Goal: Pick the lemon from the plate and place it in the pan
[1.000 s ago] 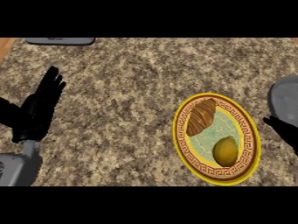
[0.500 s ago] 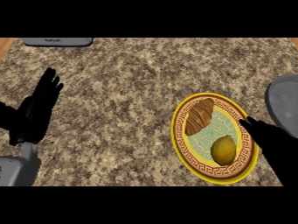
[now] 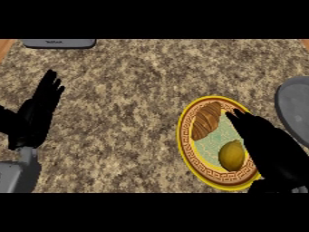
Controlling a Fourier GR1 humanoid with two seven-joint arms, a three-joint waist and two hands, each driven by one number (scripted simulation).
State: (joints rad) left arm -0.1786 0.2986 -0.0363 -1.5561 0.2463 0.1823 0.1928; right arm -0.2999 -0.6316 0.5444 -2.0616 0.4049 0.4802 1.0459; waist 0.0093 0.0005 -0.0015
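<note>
The lemon [image 3: 232, 155] lies in the lower half of the yellow-rimmed plate [image 3: 185, 145], on its pale green middle, with its longer axis running roughly up and down in the head view. Just above it and to the left on the same plate lies a brown croissant [image 3: 205, 120], apart from the lemon by a narrow strip of the plate. The right hand [image 3: 276, 152] covers the plate's right side, coming in from the lower right. Its fingers [image 3: 241, 120] stretch out fairly straight and close together toward the plate's upper middle, ending beside the croissant's right edge. The lemon sits just to the left of the palm and below the fingertips; no finger curls round it, and whether the hand's edge touches the lemon cannot be told. To the right of the plate stands the grey pan [image 3: 305, 108], partly cut by the view's edge. Well to the left of the plate, over the speckled counter [image 3: 130, 86], the left hand [image 3: 35, 115] rests open with its fingers up and spread.
</note>
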